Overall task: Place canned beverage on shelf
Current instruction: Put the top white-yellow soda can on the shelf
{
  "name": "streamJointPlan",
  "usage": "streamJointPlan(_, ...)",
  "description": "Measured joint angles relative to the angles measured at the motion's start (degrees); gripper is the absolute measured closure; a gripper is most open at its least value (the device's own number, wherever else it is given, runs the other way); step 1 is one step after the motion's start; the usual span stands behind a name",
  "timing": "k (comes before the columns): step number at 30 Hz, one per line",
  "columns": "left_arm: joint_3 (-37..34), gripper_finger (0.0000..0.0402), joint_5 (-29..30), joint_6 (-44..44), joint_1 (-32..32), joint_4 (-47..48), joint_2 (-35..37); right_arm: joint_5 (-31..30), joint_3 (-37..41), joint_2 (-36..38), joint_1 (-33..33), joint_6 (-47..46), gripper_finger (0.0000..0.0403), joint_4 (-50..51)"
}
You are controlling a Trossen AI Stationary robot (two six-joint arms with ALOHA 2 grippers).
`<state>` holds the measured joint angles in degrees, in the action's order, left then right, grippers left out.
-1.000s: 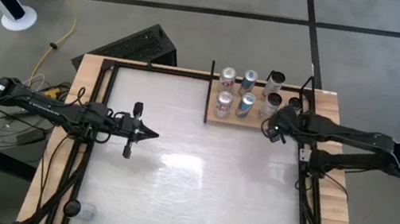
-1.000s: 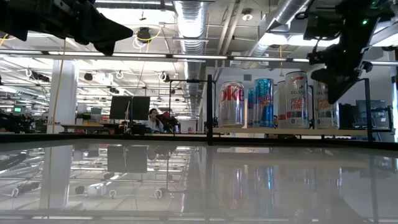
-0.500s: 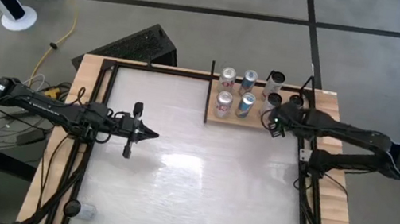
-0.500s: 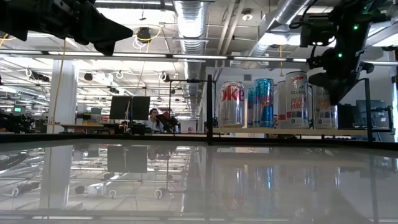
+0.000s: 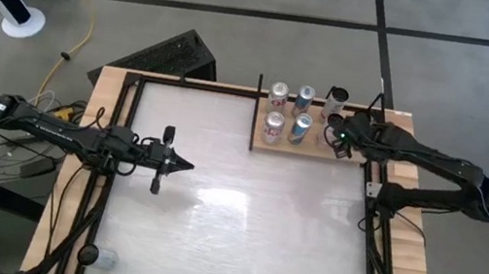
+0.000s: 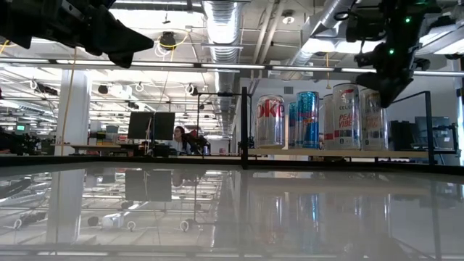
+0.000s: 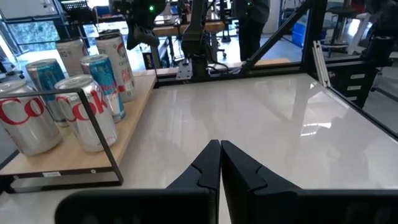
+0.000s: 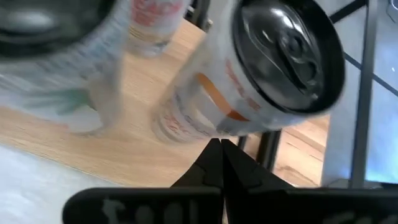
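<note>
Placement looks finished: seven cans are seen upright on the shelf (image 5: 307, 149) at the far right of the bench (image 5: 232, 214). The right gripper (image 5: 333, 136), jaws clenched and empty, is held above the shelf, just beside the orange-and-white can (image 8: 249, 74). A clear lift away seems called for next. The left gripper (image 5: 183, 164) is parked mid-bench, jaws clenched.
</note>
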<state>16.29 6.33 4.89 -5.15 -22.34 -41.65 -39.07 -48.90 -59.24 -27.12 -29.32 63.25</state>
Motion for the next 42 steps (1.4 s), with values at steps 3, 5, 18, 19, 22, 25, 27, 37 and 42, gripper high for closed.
streamJointPlan(3,0.0,0.0401,0.0,0.0,0.0,0.51,0.0,0.02,0.0,0.0,-0.44,0.0,0.0387,1.2)
streamJointPlan(5,0.0,0.0401,0.0,0.0,-0.02,0.56,0.0,-0.01,0.0,0.0,-0.45,0.0,0.0387,1.25)
streamJointPlan(18,0.0,0.0401,0.01,-0.62,0.0,0.6,0.0,-4.67,0.0,0.0,-0.43,1.36,0.0387,1.14)
streamJointPlan(19,0.0,0.0401,0.02,-0.72,-0.02,0.6,0.0,-5.35,0.0,0.0,-0.43,1.36,0.0387,1.11)
streamJointPlan(22,0.0,0.0401,0.02,-0.87,-0.02,0.62,0.0,-7.24,0.0,0.0,-0.7,1.37,0.0387,1.11)
streamJointPlan(25,0.0,0.0401,0.0,-1.1,0.0,0.61,0.0,-7.45,0.0,0.0,-1.94,2.45,0.0387,1.11)
streamJointPlan(27,0.0,0.0401,0.0,-1.39,-0.02,0.63,0.0,-5.66,0.0,0.04,-2.51,3.2,0.0387,1.57)
streamJointPlan(37,0.0,0.0401,0.07,-0.14,-0.02,1.0,0.0,4.15,-1.94,2.55,-1.35,3.82,0.0387,2.83)
streamJointPlan(42,0.0,0.0401,0.09,-0.01,-0.01,0.94,0.0,4.51,-4.51,3.04,-2.42,5.42,0.0387,0.58)
